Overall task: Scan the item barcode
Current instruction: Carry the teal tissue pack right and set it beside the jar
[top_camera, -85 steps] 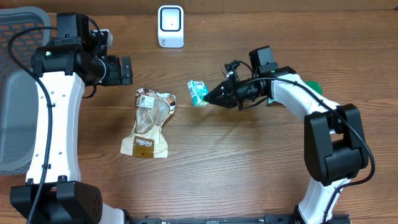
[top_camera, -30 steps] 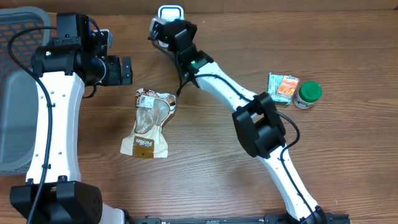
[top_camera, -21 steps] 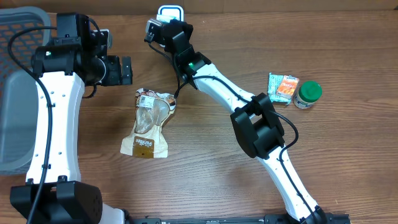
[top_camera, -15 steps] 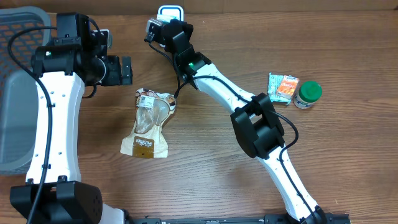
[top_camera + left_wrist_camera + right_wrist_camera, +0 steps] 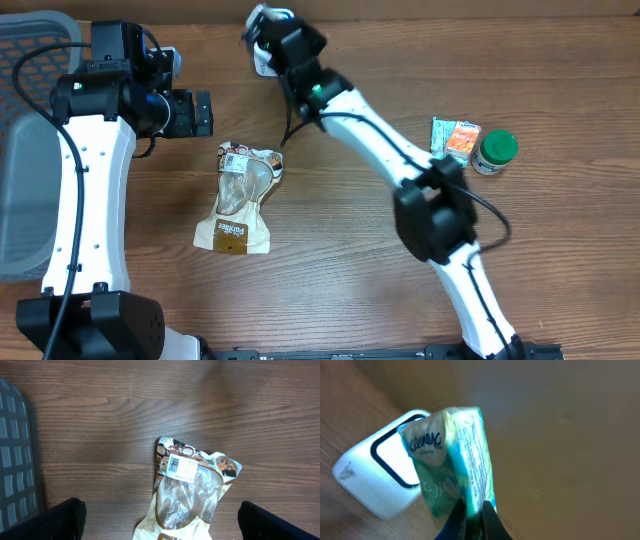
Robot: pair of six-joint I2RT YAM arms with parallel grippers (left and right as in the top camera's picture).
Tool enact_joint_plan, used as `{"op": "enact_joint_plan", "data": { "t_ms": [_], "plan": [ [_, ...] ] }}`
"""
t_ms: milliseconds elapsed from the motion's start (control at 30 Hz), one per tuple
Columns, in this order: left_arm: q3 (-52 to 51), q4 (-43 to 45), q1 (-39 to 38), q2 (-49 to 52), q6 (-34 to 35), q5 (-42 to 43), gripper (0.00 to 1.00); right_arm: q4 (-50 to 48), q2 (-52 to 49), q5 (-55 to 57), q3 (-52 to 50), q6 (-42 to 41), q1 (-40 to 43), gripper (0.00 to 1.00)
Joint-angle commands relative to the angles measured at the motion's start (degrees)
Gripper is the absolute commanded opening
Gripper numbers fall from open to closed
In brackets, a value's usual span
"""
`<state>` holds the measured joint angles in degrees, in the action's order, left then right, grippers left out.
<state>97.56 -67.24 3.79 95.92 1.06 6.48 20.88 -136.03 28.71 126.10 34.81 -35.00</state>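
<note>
Overhead — right arm [image 5: 370, 130] across the scanner [image 5: 260, 60]; pouch [image 5: 240, 200], carton [image 5: 456, 138], jar [image 5: 495, 150] nearby

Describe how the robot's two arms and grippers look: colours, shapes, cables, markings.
The left arm and right arm both have smooth white links, blocky black joints and thin black cables alongside. A small green light glows near the right wrist. The left gripper and right gripper have black fingers.

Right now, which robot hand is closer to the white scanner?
Right. The right gripper holds a tissue pack at the scanner; the left gripper sits well apart.
</note>
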Motion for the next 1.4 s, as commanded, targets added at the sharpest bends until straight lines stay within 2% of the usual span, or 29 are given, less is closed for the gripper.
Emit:
{"op": "enact_joint_plan", "data": {
  "t_ms": [0,167,367,500,600,800,1033,1200,1367],
  "plan": [
    [1.07,0.15,0.04,0.39,-1.11,0.44,0.99,5.03,11.56,-1.42,0.63,-14.29,1.05,0.04],
    [1.05,0.17,0.04,0.39,-1.09,0.44,0.99,21.97,19.41,-5.29,0.63,-27.52,3.04,0.04],
    [1.07,0.17,0.04,0.39,-1.11,0.44,0.99,46.6,25.42,-19.26,0.63,-42.51,8.11,0.04],
    [1.05,0.17,0.02,0.39,-1.11,0.44,0.99,61.72,25.38,-25.22,0.17,-47.82,13.66,0.04],
    [1.05,0.15,0.02,0.39,-1.11,0.44,1.0,67.34,25.33,-25.2,-3.15,-48.57,17.75,0.04],
    [1.07,0.17,0.02,0.39,-1.11,0.44,1.0,66.42,25.33,-25.18,-14.47,-48.5,25.49,0.04],
    [1.07,0.15,0.02,0.39,-1.11,0.44,0.99,56.72,25.33,-24.5,-27.8,-48.37,30.91,0.04],
    [1.05,0.17,0.04,0.39,-1.11,0.44,1.0,52.46,25.33,-24.28,-31.82,-48.37,33.62,0.04],
    [1.05,0.17,0.04,0.39,-1.11,0.44,1.0,48.52,25.33,-24.33,-32.26,-48.37,36.3,0.16]
  ]
}}
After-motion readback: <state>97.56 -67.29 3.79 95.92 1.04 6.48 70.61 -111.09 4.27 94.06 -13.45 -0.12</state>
